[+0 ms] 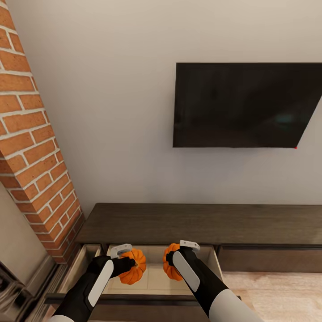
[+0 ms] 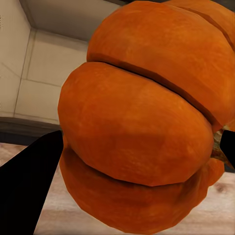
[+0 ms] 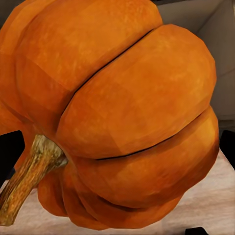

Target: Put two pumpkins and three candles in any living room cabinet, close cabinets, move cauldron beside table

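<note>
Two orange ribbed pumpkins hang over the open drawer (image 1: 154,278) of the long dark brown cabinet (image 1: 201,223). My left gripper (image 1: 126,264) is shut on the left pumpkin (image 1: 135,268), and my right gripper (image 1: 171,260) is shut on the right pumpkin (image 1: 169,268). In the left wrist view its pumpkin (image 2: 142,122) sits between black fingers (image 2: 27,183), above the drawer's pale beige floor (image 2: 46,73). In the right wrist view the other pumpkin (image 3: 127,107) shows its brown stem (image 3: 27,178). The candles, cauldron and table are out of view.
A black TV (image 1: 243,105) hangs on the white wall above the cabinet. A red brick column (image 1: 33,143) rises at the left, close to the drawer's left side. A shut drawer front (image 1: 268,259) lies to the right, with light wood floor (image 1: 273,290) below it.
</note>
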Controlling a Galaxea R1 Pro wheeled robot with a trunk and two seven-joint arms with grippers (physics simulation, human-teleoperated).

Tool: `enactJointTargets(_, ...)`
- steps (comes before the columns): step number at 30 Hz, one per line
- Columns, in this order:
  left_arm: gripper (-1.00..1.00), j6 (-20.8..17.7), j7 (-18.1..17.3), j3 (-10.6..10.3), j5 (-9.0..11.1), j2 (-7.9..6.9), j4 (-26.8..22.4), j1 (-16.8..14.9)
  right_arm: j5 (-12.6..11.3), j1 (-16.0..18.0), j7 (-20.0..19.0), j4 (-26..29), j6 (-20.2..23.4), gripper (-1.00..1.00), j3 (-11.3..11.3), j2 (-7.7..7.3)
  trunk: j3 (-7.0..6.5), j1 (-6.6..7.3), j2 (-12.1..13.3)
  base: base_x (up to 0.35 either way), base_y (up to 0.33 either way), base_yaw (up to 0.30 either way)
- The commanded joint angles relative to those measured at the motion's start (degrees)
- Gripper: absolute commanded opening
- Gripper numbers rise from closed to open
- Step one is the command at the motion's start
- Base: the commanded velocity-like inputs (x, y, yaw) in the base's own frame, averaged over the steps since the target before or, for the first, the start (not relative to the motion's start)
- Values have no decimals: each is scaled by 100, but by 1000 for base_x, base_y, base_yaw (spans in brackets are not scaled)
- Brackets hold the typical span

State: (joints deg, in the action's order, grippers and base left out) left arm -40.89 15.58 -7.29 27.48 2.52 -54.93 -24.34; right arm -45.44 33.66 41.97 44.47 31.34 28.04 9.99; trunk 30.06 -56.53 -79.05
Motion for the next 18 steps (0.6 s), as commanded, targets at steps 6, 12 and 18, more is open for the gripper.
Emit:
enactJointTargets(6, -100, 97, 1, 0, 3, -6, 0, 0, 0, 0, -5, 0, -9, -100, 0, 0, 108, -132, -242, 0, 0, 0)
enactJointTargets(12, -100, 230, 13, 0, 3, -6, 16, -1, 0, 0, -4, 0, -14, -100, 0, 0, 216, -264, -483, 0, 0, 0)
enactJointTargets(18, -100, 246, 16, 0, 4, -6, 17, -1, 0, 0, 2, 0, -14, -100, 0, 0, 323, -396, -724, 0, 0, 0)
